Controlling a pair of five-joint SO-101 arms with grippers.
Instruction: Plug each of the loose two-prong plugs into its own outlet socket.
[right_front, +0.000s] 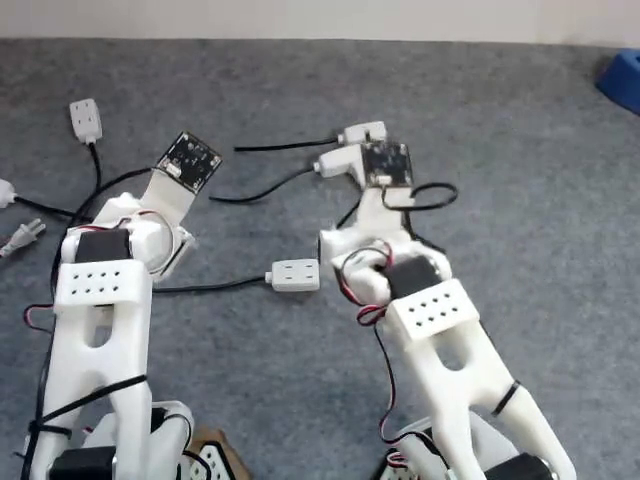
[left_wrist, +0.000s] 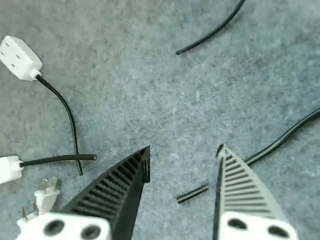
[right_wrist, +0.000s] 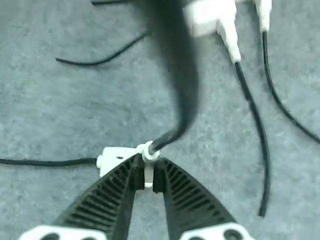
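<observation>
Right, the right claw (right_wrist: 146, 164) is pressed tight on a small white plug (right_wrist: 145, 149), pinching it at the tips. The plug's black cord (right_wrist: 182, 95) loops up close past the camera. Just beyond the tips the plug hangs above a white socket block (right_wrist: 114, 159) lying on the grey carpeted tabletop (right_wrist: 50, 120). The prongs aren't seated. That block's own lead runs off flat across the carpet. Farther out lie two more white cord ends (right_wrist: 210, 19), each trailing a black lead, well apart from the claw.

Over to the left claw (left_wrist: 183, 147): it's spread wide and holding nothing, hanging above the carpet. The free end of a black cord lies just below the gap. Out to that arm's left a loose two-prong plug (left_wrist: 43, 199) lies flat, prongs free. Near it is a white connector (left_wrist: 7, 168) whose short lead ends free. Farther ahead sits an outlet socket (left_wrist: 18, 57), well apart from the loose plug, its lead curling back.

From above, a white outlet block (right_front: 296, 274) lies between the two arms, its lead running toward the left arm (right_front: 100, 290). Whether it's the block below the right claw's tips, I can't tell. A blue object (right_front: 622, 80) sits at the far right corner.
</observation>
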